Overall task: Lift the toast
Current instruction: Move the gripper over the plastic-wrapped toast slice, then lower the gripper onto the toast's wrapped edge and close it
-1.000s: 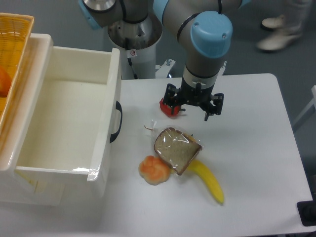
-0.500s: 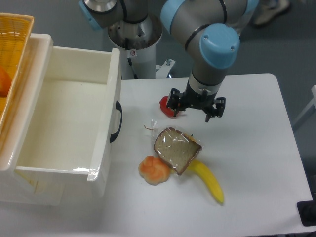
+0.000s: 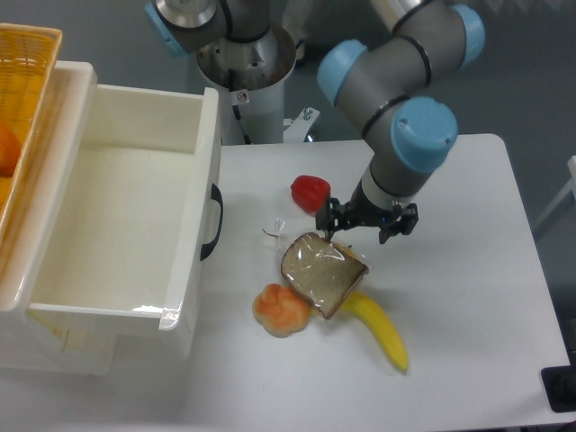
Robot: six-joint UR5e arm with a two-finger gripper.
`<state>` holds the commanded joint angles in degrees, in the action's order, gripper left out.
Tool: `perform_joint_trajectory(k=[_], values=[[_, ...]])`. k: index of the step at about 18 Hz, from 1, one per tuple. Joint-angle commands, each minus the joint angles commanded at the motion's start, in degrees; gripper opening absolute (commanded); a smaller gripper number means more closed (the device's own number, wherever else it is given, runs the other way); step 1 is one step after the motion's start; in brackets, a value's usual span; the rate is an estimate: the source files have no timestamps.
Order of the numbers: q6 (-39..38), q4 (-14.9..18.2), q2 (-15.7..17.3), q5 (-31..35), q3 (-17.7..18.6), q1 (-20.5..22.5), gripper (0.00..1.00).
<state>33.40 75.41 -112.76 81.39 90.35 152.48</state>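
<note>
Approach step. End effector (image 3: 364, 223) with fingers apart, empty, above the surface (image 3: 468, 270). Toast (image 3: 322, 273) lying flat just below and left. Next, by judgement: shift over toast, descend, clamp across crust.

toast (image 3: 322, 273) – crinkly clear plastic, glossy

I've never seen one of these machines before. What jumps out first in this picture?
The big grey arm with light-blue joints bends over the white table, its open black hand hanging just above the plastic-wrapped brown toast slice. Around the toast lie a yellow banana, a lumpy orange bun and a small red item. A large open white bin stands to the left.
</note>
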Motion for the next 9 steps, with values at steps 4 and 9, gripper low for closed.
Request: perform_joint_trajectory(k=[4,9], values=[[0.00,0.00,0.00,-4.56,0.53,1.67,1.00],[0.00,-1.14,-1.40,-6.67,0.53,2.99,1.00]])
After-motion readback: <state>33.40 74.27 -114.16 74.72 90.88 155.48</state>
